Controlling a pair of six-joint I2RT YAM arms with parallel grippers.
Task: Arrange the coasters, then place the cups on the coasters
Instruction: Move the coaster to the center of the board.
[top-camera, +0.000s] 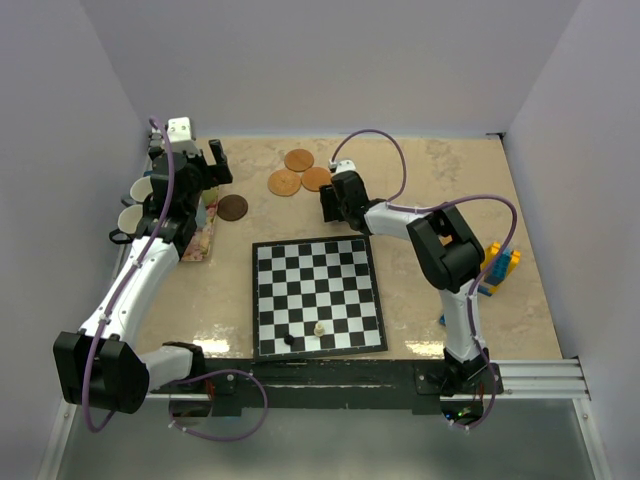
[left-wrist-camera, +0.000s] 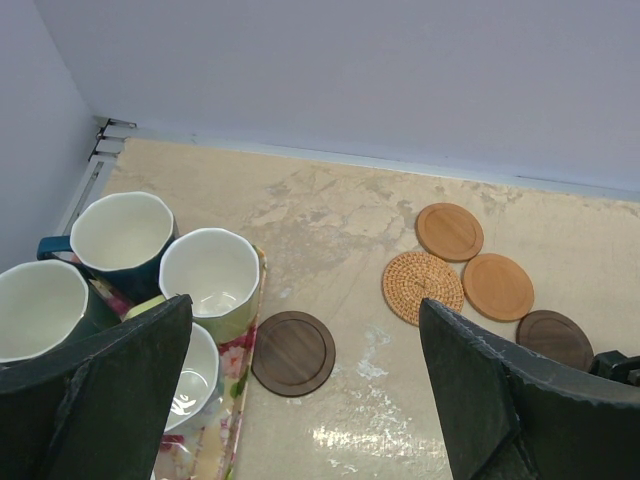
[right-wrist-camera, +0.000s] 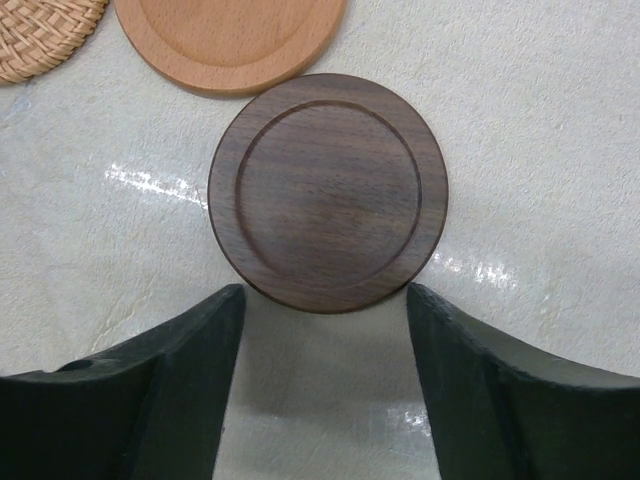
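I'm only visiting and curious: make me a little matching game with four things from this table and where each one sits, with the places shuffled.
Things:
1. woven coaster
2. left dark coaster
3. pale green cup
4. chessboard

Places:
A. standing on the floral mat
B. carrying two chess pieces
C. next to two smooth tan coasters
D. lying flat, alone, just beside the mat

Pairs: 1-C, 2-D, 3-A, 4-B.

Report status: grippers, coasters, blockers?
Left gripper open, by the cups on the floral mat. Right gripper open, dark coaster lying flat at its tips, not gripped. Five coasters out, no cups on them. Chessboard clear of coasters.
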